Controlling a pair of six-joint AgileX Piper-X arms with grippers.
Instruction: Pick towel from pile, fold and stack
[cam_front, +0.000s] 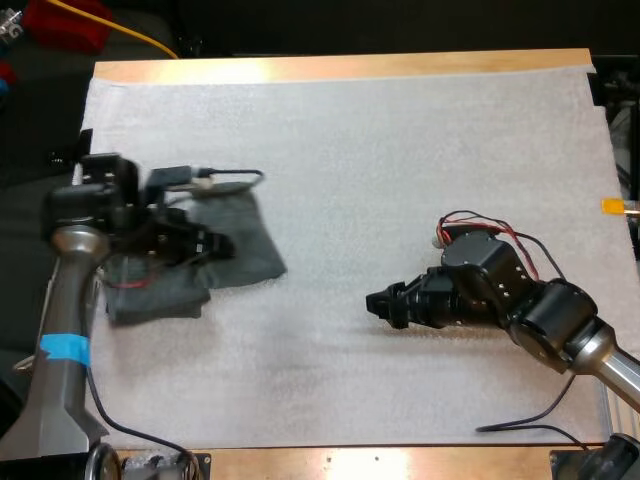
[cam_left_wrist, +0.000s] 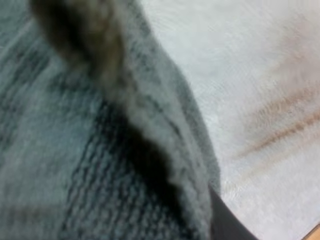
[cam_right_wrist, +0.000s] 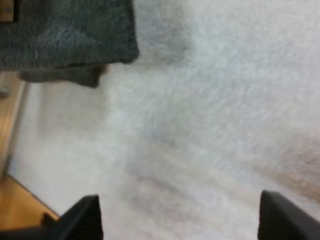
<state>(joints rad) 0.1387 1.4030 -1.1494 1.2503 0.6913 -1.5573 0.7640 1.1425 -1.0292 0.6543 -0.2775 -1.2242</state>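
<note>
A dark grey-green towel (cam_front: 250, 250) lies flat at the mat's left side, partly over a second dark towel (cam_front: 150, 300) beneath it. My left gripper (cam_front: 215, 245) is raised over the upper towel, and in the left wrist view a raised fold of that towel (cam_left_wrist: 150, 150) runs right up to a dark fingertip (cam_left_wrist: 222, 222). My right gripper (cam_front: 378, 303) is raised over bare mat right of centre and points left towards the towels. Its fingers stand wide apart around nothing (cam_right_wrist: 180, 200). Beyond them the towel's corner (cam_right_wrist: 65, 35) shows.
The white mat (cam_front: 400, 150) covers most of the wooden table (cam_front: 340, 66). Bare wood of the table's edge (cam_right_wrist: 15, 205) shows close to the right gripper's view of the towels. A wide stretch of mat separates the two grippers.
</note>
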